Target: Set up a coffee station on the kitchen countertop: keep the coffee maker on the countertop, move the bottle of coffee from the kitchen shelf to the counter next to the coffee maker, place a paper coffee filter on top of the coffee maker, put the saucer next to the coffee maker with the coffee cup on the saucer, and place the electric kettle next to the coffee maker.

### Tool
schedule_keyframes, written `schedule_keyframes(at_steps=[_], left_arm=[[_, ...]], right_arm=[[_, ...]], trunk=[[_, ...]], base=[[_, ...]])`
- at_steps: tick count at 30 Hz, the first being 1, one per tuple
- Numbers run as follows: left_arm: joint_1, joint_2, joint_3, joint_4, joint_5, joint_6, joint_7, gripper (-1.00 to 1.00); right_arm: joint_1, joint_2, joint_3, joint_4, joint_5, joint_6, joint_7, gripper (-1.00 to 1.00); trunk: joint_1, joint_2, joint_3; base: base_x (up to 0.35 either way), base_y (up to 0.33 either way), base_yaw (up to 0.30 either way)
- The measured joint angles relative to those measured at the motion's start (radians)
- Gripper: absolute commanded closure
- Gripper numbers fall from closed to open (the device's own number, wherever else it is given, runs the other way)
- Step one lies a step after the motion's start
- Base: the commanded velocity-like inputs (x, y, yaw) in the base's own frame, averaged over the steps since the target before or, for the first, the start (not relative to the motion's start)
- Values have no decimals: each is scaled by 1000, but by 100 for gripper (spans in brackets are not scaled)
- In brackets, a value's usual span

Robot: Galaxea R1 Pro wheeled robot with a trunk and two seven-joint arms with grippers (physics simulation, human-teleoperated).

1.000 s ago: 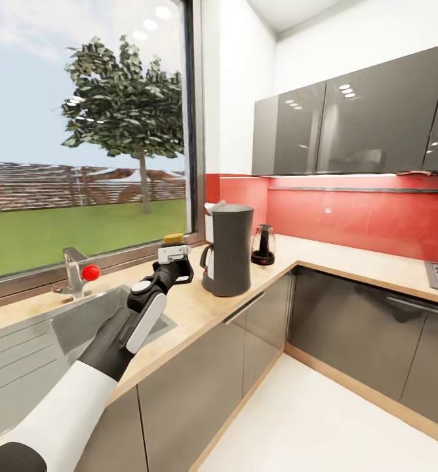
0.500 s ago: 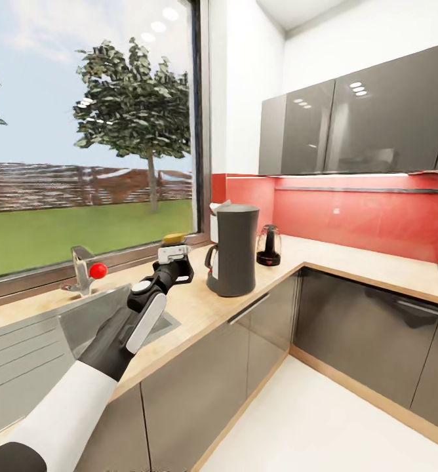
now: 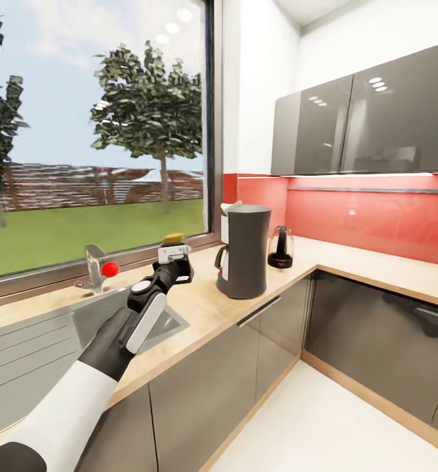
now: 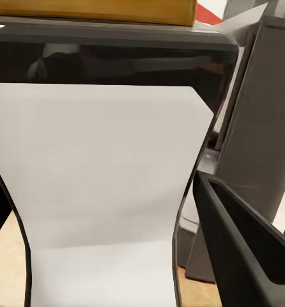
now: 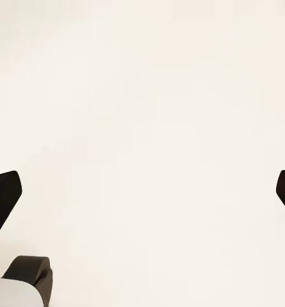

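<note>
Yellow-capped bottle of coffee sat clamped in my left tool — waist held, near the coffee maker. It looked light, slick, probably breakable. My right tool hung apart.

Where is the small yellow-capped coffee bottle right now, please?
In the head view, the yellow-capped, white-labelled coffee bottle sits in the left hand, above the wood-grain countertop, left of the dark grey coffee maker.

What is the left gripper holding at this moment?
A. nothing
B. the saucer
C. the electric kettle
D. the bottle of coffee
D: the left gripper is closed on the bottle of coffee, whose white label and yellow cap show between the fingers, while the electric kettle stands on the kitchen countertop.
</note>
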Motion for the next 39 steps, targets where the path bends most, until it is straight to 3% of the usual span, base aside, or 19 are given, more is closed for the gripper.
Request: schedule_keyframes(at_steps=[32,39], left_arm=[[0,0,-1,5,-2,0,1,100],[0,-1,-4,58,-2,1,2,100]], right_arm=[[2,0,-2,0,0,-1,0,-100],[2,0,-1,0,0,-1,1,-100]], trunk=[[0,0,0],[0,0,0]], base=[[77,-56,1],[3,-2,0]])
